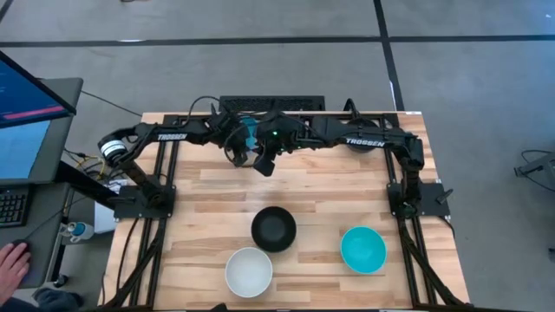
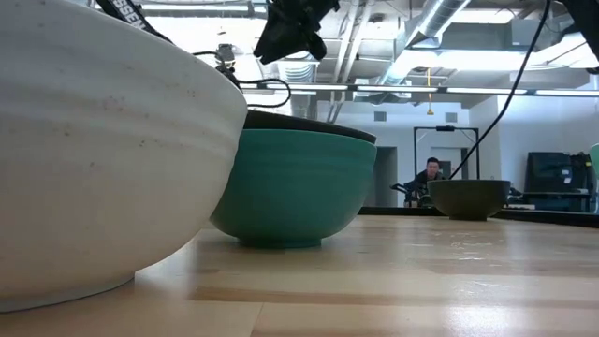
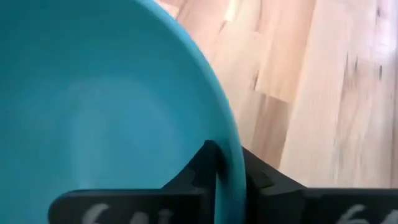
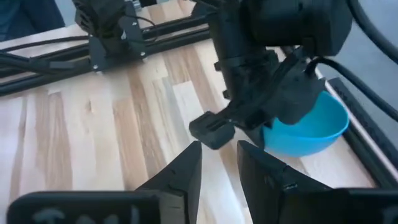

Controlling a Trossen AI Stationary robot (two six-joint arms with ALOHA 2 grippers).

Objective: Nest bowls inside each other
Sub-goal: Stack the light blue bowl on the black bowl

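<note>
A bright cyan bowl [image 1: 249,133] sits at the table's far middle, held by my left gripper [image 1: 244,139]; it fills the left wrist view [image 3: 106,106]. My right gripper [image 4: 217,158] is open, hovering just near of that bowl and touching nothing. A black bowl [image 1: 274,229] sits nested in a dark teal bowl [image 2: 295,192] near the table's centre. The white bowl [image 1: 249,271] stands at the near edge, and a second cyan bowl [image 1: 362,249] stands to its right. Another dark bowl [image 2: 468,198] shows far off in the low view. My left gripper pinches the cyan bowl's rim [image 3: 231,155], one finger [image 3: 196,171] inside the bowl and the other outside its wall [image 3: 261,177]. The fingers come from the table's left side. In the right wrist view the bowl [image 4: 308,127] sits tilted; whether its base touches the table does not show.
The two arms crowd the far middle of the table, their wrists almost meeting. Black frame rails [image 1: 165,199] run along the left and right edges [image 1: 408,204]. Bare wood lies between the far bowl and the three near ones. A person's hand [image 1: 10,260] shows beyond the left edge.
</note>
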